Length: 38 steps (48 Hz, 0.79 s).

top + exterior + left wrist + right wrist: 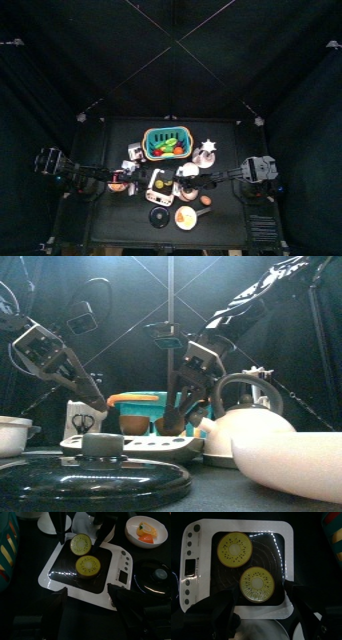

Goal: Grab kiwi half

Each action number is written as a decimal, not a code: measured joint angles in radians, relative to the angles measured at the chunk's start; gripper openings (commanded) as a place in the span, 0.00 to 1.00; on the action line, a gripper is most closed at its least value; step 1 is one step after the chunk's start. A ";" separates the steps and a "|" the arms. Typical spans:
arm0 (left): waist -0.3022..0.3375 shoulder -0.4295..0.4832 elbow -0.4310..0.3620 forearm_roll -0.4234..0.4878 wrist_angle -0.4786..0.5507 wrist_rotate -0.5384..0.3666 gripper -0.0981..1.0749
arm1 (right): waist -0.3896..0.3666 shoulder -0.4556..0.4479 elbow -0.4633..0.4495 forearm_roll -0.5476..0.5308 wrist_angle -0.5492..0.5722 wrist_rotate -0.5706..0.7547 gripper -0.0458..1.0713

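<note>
Right end effector (261,614) open above kiwi half (258,584)

Both black arms are reaching inward over the white induction cooktop (120,564), the left gripper (87,592) and right gripper (261,602) each hanging just above it with jaws spread apart, neither one touching its dark plate.

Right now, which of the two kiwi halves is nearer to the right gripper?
The paler kiwi half lies just ahead of the open right gripper. The brighter kiwi half sits farther off on the same cooktop.
</note>
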 measured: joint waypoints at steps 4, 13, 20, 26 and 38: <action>0.000 0.000 0.000 0.000 0.000 0.000 0.91 | -0.002 0.000 0.000 0.000 0.002 0.002 0.91; 0.000 0.000 0.002 0.000 0.000 -0.002 0.91 | 0.000 -0.002 -0.002 0.002 0.003 0.002 0.85; 0.000 0.000 0.002 0.000 0.000 -0.002 0.91 | 0.000 -0.002 0.000 0.000 0.006 0.000 0.79; 0.000 0.000 0.002 0.000 0.000 -0.002 0.91 | 0.002 0.000 -0.002 0.000 0.005 0.002 0.76; 0.002 0.000 0.002 0.000 0.000 -0.002 0.91 | 0.003 -0.002 -0.003 -0.009 0.025 -0.002 0.72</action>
